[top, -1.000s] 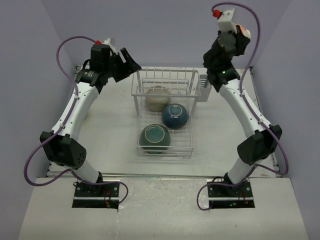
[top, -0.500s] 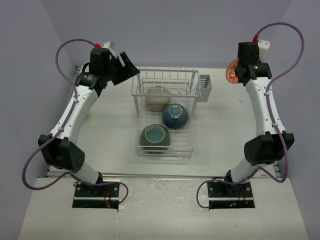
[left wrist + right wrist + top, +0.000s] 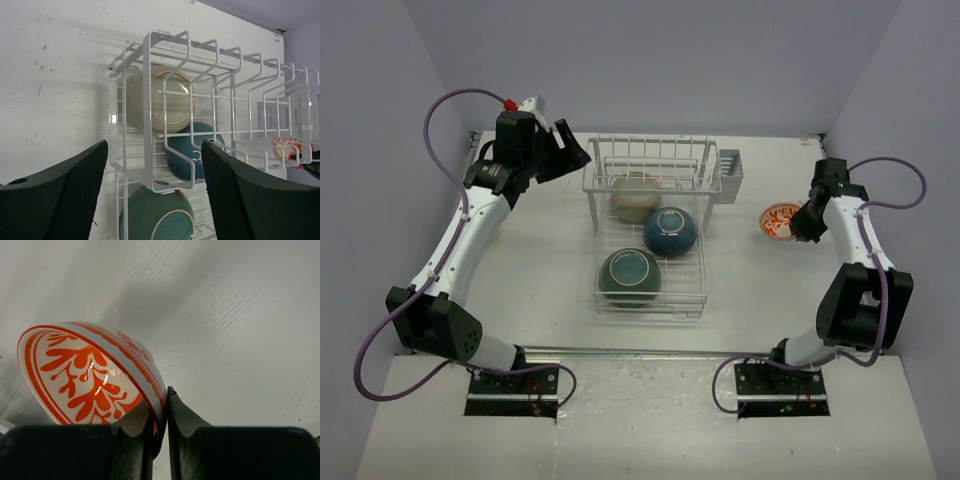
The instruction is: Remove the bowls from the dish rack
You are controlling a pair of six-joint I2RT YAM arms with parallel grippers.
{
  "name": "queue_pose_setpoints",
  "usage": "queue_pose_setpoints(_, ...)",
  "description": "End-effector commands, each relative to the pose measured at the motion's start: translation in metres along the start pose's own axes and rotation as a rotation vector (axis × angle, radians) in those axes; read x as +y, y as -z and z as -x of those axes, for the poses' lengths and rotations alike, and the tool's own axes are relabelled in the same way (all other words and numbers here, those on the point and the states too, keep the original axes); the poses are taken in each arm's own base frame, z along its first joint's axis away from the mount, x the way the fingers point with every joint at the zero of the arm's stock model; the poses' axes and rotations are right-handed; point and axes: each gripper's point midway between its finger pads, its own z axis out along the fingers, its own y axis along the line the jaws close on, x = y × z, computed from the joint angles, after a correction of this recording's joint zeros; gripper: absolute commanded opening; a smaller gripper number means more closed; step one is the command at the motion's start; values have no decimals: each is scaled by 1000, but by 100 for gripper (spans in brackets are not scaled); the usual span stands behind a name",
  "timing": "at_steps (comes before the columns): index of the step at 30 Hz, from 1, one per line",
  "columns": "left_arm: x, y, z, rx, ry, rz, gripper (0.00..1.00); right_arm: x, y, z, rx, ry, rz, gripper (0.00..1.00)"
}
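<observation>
The left gripper (image 3: 570, 148) hangs at the far left corner of the dish rack (image 3: 650, 310). Its jaws are spread wide and hold nothing. In its wrist view the two dark fingers (image 3: 60, 200) frame the rack's end.

The white wire rack stands in the middle of the surface (image 3: 540, 260) with three bowls in it. The beige-cream bowl (image 3: 634, 196) sits furthest back, tipped on its side beneath the raised slotted shelf (image 3: 655, 160). The dark blue bowl (image 3: 670, 231) lies just in front of it, toward the right side of the flat grid base. The dark teal-green bowl (image 3: 630, 276) is nearest the arms, on the left side. A small grey caddy (image 3: 731, 172) hangs on the rack's right end.

Well to the right of the rack is the white bowl with the orange-red pattern (image 3: 780, 221). The right gripper (image 3: 161, 405) is pinched shut on its rim, one finger inside and one outside. The bowl is tilted and still held in the air, some way above the surface.
</observation>
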Motion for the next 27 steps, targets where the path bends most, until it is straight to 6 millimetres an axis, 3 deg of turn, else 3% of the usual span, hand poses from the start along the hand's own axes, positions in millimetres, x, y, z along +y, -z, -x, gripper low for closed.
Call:
queue_pose_setpoints(1,1,15,14,-69,-49,-1,76,20,7,16,-43,-146,165,0)
queue_pose_setpoints(5,3,18,10,-64,-54,0,77,10,-5,10,8,-194,179,0)
queue_pose_setpoints(12,8,19,3,-51,-53,7,77,-23,-31,20,47,-292,146,0)
queue_pose_setpoints(21,9,22,1,-48,-42,11,77,-38,-66,18,106,-307,80,0)
queue_pose_setpoints(27,12,25,-2,-44,-36,22,77,-43,-79,11,125,-294,46,0)
